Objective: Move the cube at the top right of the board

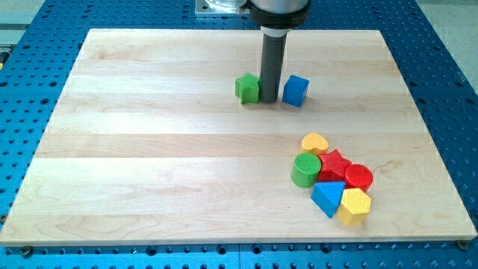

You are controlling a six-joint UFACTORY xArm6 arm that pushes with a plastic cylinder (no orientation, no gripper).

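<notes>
A blue cube (296,90) sits in the upper middle of the wooden board (149,149), slightly to the view's right. A green star-shaped block (247,88) sits to its left. My dark rod comes down between them, and my tip (269,101) rests on the board between the two blocks, close to the green block's right side and just left of the blue cube.
A cluster of blocks lies at the lower right: a yellow heart (314,142), a green cylinder (305,169), a red star (334,164), a red cylinder (358,176), a blue triangle (328,197) and a yellow hexagon (353,206). A blue perforated table (30,90) surrounds the board.
</notes>
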